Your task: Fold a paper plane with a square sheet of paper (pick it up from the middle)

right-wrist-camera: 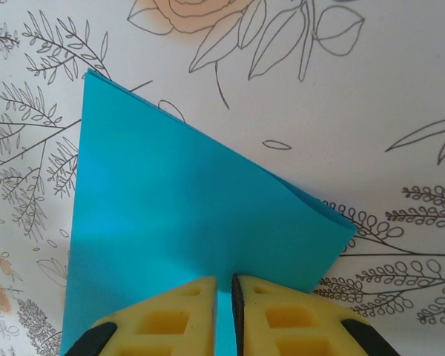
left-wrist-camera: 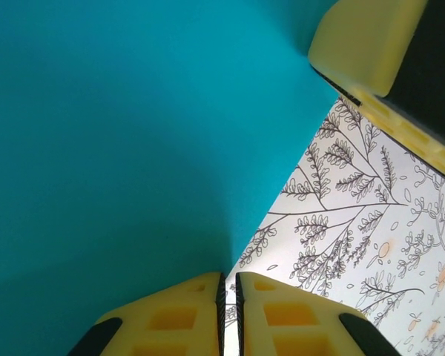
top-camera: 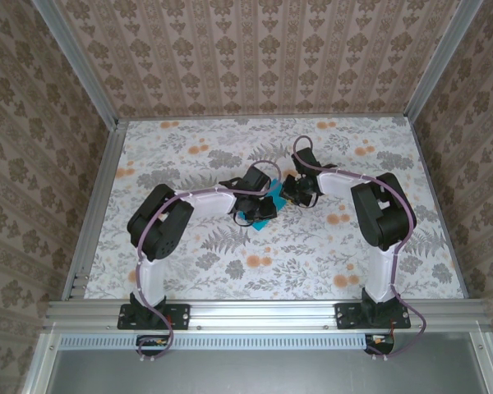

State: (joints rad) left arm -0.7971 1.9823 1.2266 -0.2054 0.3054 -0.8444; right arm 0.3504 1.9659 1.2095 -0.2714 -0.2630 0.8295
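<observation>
Nearest you, the left gripper [left-wrist-camera: 231,288] has its jaws slightly open at the edge of the square sheet of paper [left-wrist-camera: 119,148]. The right gripper [right-wrist-camera: 224,288] is likewise slightly open, low over the paper. The right wrist view reveals a layered, pointed fold above the floral tabletop [right-wrist-camera: 371,89]. The overhead view places it mid-table between both arms.

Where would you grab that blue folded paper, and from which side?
Probably the edge of the turquoise folded paper nearest the right tool, coming in low from that side: it lies thin and nearly flat on the floral tabletop, so only an edge gives purchase.
</observation>
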